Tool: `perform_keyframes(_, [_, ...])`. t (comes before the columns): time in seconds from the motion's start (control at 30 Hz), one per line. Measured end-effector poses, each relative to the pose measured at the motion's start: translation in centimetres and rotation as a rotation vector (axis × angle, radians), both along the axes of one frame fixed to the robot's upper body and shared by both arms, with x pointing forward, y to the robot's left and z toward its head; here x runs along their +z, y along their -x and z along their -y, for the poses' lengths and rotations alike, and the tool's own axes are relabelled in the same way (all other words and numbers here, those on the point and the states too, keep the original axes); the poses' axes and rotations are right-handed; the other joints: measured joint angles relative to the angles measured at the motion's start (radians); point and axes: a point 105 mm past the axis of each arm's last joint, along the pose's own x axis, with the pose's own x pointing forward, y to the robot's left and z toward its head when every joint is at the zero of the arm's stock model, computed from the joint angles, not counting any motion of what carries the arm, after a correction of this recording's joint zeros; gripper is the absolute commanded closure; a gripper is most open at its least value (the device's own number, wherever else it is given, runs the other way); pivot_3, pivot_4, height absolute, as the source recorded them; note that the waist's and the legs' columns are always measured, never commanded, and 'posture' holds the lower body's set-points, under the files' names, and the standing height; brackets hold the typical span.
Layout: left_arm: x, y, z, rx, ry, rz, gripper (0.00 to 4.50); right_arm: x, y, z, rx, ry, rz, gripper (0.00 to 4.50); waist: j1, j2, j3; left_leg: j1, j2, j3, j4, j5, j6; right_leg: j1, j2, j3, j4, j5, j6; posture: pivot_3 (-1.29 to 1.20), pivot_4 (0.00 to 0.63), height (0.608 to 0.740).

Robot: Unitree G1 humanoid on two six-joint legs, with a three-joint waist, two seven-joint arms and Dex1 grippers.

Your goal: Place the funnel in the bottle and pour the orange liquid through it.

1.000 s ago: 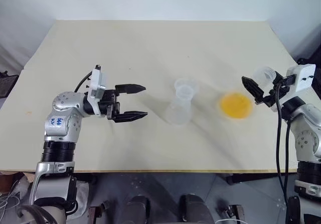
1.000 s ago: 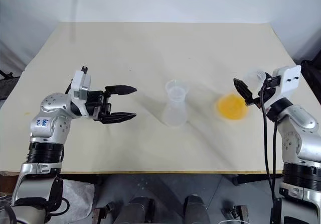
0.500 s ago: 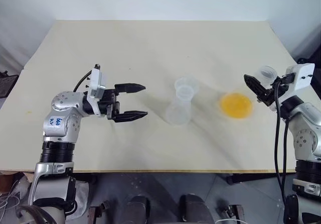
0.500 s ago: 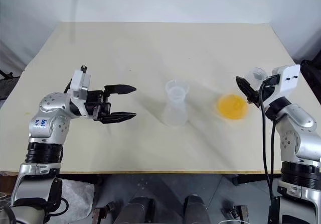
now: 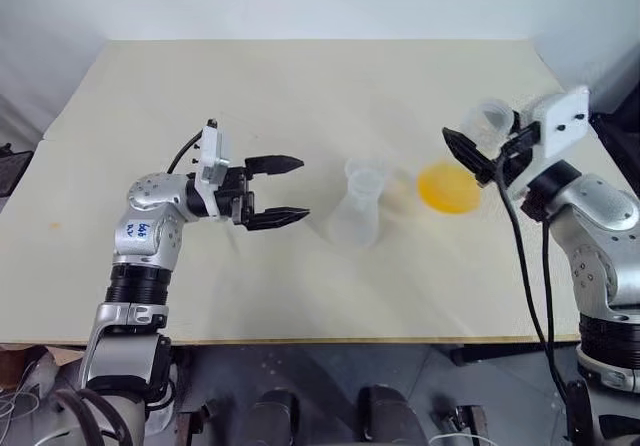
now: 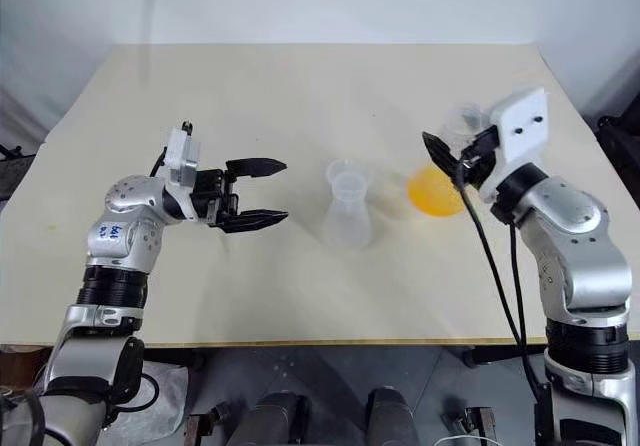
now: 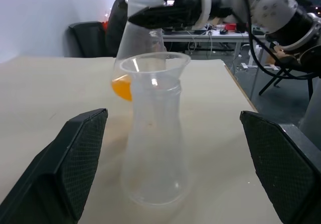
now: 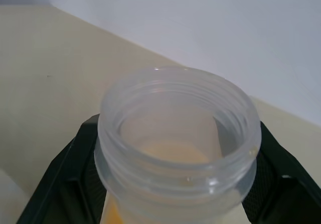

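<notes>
Eye views: left claw (image 5: 300, 187) wide open, holding nothing, tips aimed at the bottle (image 5: 355, 211). Bottle upright on the bench (image 5: 250, 96), near the tips but not touching, between the two claws. Right claw (image 5: 478, 134) shut tight on the neck of a clear flask (image 5: 488, 118), up off the bench. Orange liquid (image 5: 447, 188) down in the fat bottom of that flask, below the right claw.

Left wrist view: bottle standing right between the two spread fingers (image 7: 75, 163), with gaps on both sides. Behind it, the held flask with a bit of orange liquid at the bottom.

Right wrist view: open flask mouth up close, a black finger pressed on each side of the neck, pale orange showing deep inside.
</notes>
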Motion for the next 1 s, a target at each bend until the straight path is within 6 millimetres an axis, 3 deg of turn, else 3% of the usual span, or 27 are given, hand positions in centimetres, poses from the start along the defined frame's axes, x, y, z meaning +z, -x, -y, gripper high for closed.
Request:
perform_keyframes(0.27, [-0.9, -0.4, 0.4, -0.018, -0.021, -0.013, 0.00, 2.4, 0.9, -3.9, 0.051, 0.224, 0.152, 1.66, 0.001, 0.000, 0.000, -0.001, -0.001, 0.000, 0.000, 0.000, 0.000, 0.000, 0.000, 0.000, 0.000, 0.000, 0.000, 0.00, 0.150, 0.740])
perform_keyframes(0.5, [-0.3, -0.5, 0.6, -0.027, -0.027, 0.017, 0.00, 0.4, 1.5, -6.8, 0.103, 0.524, 0.216, 1.66, 0.000, 0.000, 0.000, -0.001, -0.001, -0.001, 0.000, 0.000, 0.000, -0.001, 0.000, 0.000, 0.000, 0.000, 0.000, 0.00, 0.150, 0.740])
perform_keyframes(0.73, [0.2, -0.3, 0.6, -0.034, -0.032, 0.063, 0.00, 0.0, 1.3, -7.7, 0.088, 0.660, 0.288, 1.66, -0.001, 0.000, 0.000, -0.001, -0.001, -0.001, 0.000, 0.000, 0.000, -0.001, 0.000, 0.000, 0.000, 0.000, 0.000, 0.00, 0.150, 0.740])
perform_keyframes(1.0, [-0.2, -0.2, -0.6, -0.026, -0.080, 0.091, 0.00, 1.6, 0.6, -7.7, 0.043, 0.743, 0.366, 1.66, -0.008, 0.000, 0.000, -0.001, -0.001, -0.001, 0.000, 0.000, 0.000, -0.001, 0.000, 0.000, 0.000, 0.000, 0.000, 0.00, 0.150, 0.740])
